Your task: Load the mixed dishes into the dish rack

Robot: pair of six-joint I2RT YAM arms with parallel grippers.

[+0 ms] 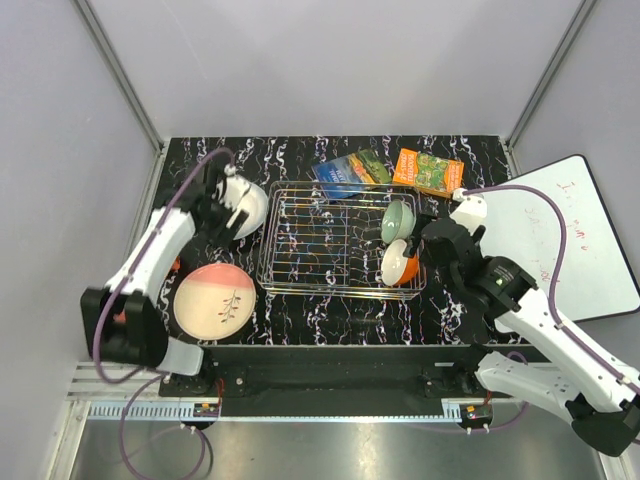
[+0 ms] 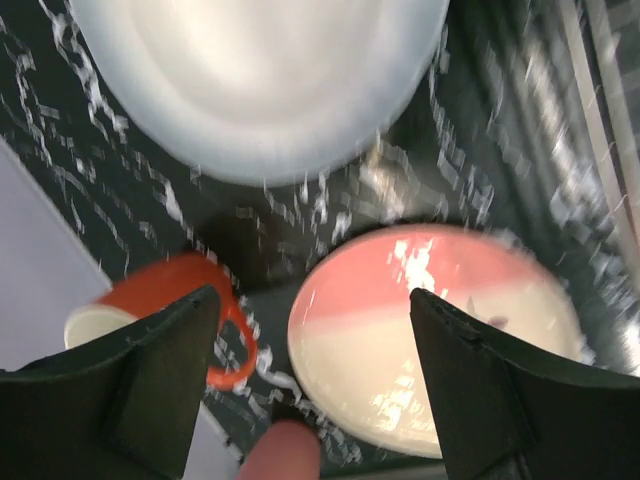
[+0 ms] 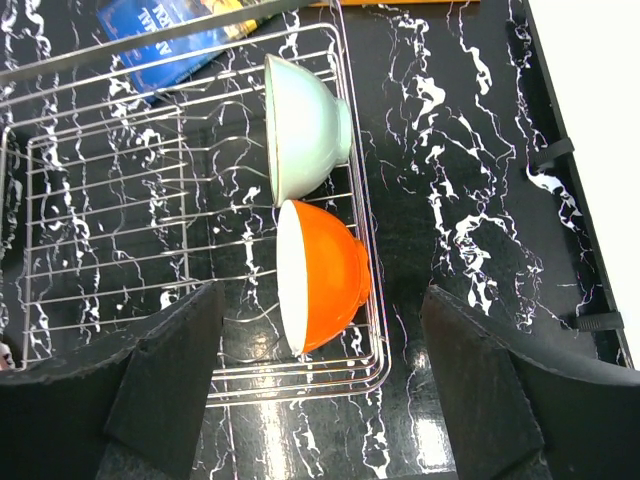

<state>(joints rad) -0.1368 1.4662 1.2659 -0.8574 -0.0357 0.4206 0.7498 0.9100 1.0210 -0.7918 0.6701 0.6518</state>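
Note:
The dish rack (image 1: pixel 310 240) is a silver wire grid mid-table. A pale green bowl (image 1: pixel 397 220) and an orange bowl with a cream inside (image 1: pixel 400 263) stand on edge at its right end. My right gripper (image 3: pixel 320 385) hangs open above the orange bowl (image 3: pixel 325 290) and the rack's (image 3: pixel 291 381) near right corner, holding nothing. The green bowl (image 3: pixel 305 125) is just beyond it. My left gripper (image 1: pixel 225 195) is open and empty over the white plate (image 1: pixel 248 207). Its blurred view shows the white plate (image 2: pixel 260 80), the pink-and-cream plate (image 2: pixel 400 330) and a small orange-red cup (image 2: pixel 150 290) standing upright.
A blue packet (image 1: pixel 350 172) and an orange packet (image 1: pixel 428 170) lie behind the rack. A white board with red writing (image 1: pixel 565 235) lies along the table's right edge. The pink-and-cream plate (image 1: pixel 213 300) lies at the near left. Grey walls close in on the left, back and right.

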